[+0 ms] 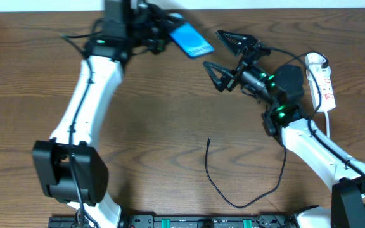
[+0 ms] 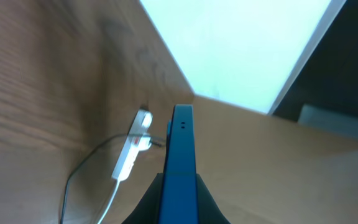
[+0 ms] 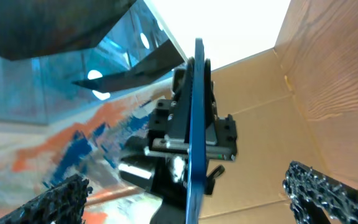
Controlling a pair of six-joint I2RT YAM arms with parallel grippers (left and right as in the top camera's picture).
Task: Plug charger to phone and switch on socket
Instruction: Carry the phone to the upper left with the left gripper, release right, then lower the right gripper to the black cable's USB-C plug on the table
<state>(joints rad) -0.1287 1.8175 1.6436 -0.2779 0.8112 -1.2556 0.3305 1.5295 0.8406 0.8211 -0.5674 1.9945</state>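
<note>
My left gripper [image 1: 163, 35] is shut on the blue phone [image 1: 191, 41] and holds it lifted at the back of the table. In the left wrist view the phone [image 2: 180, 168] shows edge-on between the fingers [image 2: 180, 208]. My right gripper [image 1: 225, 57] is open and empty, just right of the phone; in its wrist view the phone [image 3: 194, 137] stands edge-on between the spread fingers [image 3: 191, 199], not touched. The black charger cable [image 1: 233, 190] lies loose on the table, its free tip [image 1: 208, 140] near the middle. The white socket strip [image 1: 322, 82] lies at the far right; it also shows in the left wrist view [image 2: 132, 152].
A black cable runs to the socket strip. The socket's white cord [image 1: 327, 123] runs down past my right arm. The wooden table's back edge [image 1: 265, 12] is just behind the phone. A dark rail [image 1: 189, 221] runs along the front edge.
</note>
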